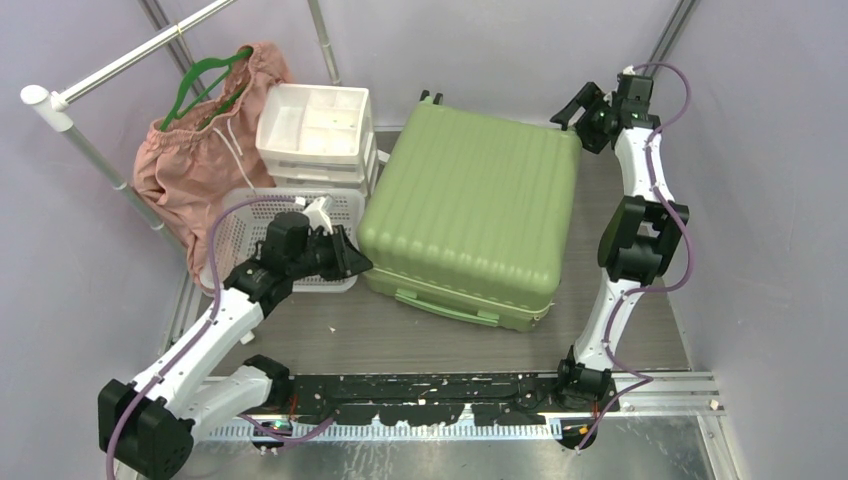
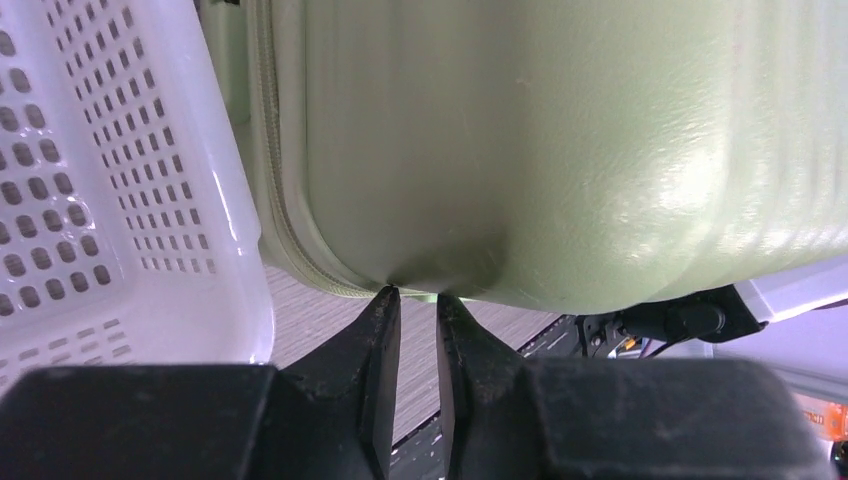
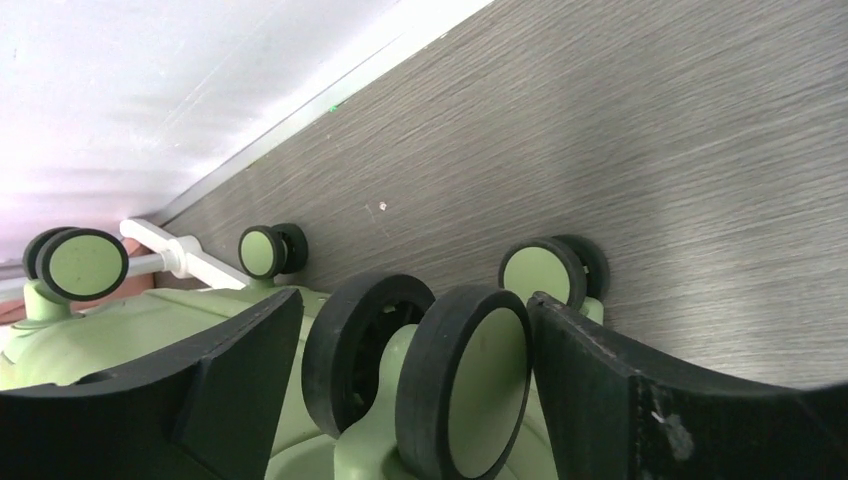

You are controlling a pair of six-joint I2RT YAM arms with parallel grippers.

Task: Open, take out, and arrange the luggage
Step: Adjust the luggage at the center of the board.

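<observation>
Evidently little is done: the large light-green ribbed hard-shell suitcase [image 1: 470, 195] lies flat and closed mid-table with nothing taken out, so opening, emptying and arranging are all left to do. The left gripper [image 2: 418, 292] meets its near-left corner beside the zip seam [image 2: 285, 215], fingers nearly together; whether they pinch anything cannot be told. The right gripper [image 3: 415, 297], spread wide, straddles a dark-and-green wheel [image 3: 465, 380] at the far-right corner.
</observation>
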